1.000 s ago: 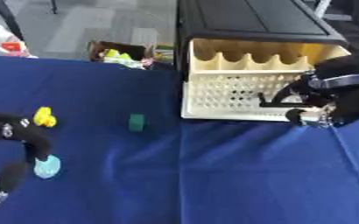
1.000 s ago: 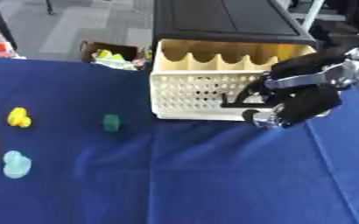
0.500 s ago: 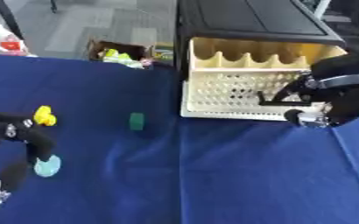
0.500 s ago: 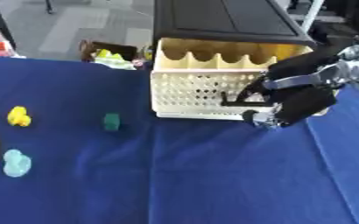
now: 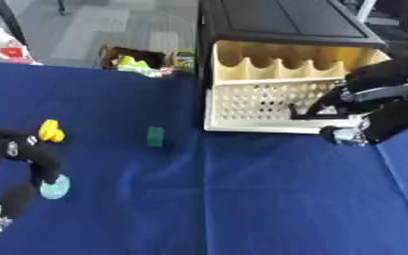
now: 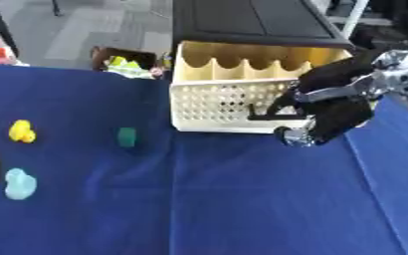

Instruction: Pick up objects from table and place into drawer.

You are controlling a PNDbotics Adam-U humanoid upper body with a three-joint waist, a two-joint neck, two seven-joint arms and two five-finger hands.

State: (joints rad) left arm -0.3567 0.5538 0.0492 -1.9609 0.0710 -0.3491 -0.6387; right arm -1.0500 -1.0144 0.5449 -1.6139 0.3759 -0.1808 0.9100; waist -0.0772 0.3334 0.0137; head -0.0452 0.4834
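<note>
R hand (image 6: 329, 107) at front right corner of the cream perforated plastic drawer (image 6: 229, 102), fingers curled round its dark front handle (image 6: 277, 115). Drawer stands pulled out of the black cabinet housing (image 6: 251, 20), top open, looks empty as far as I can see.

L hand (image 5: 25, 157) low at the view's left edge, over the blue tablecloth (image 5: 242, 199). Fingers bent downward, tips well clear of the pale blue rounded object (image 6: 19, 183); not touching. Holding nothing that I can see.

Other pick items: small yellow duck-shaped toy (image 6: 20, 131) just past the L hand, green block (image 6: 127, 137) between the hand and the drawer, both well clear of each other.

My read of the step: R hand steadies drawer, L stays still above the table.

How to do it well, imo:
- keep R hand fixed so drawer doesn't slide on the cloth
- come down on pale blue item from above, thumb one side, fingers other; it lies flat, may skid
- avoid bunching cloth under fingertips
- lift clear before crossing over, or I'll knock the green block
- release inside drawer walls, away from R hand.
</note>
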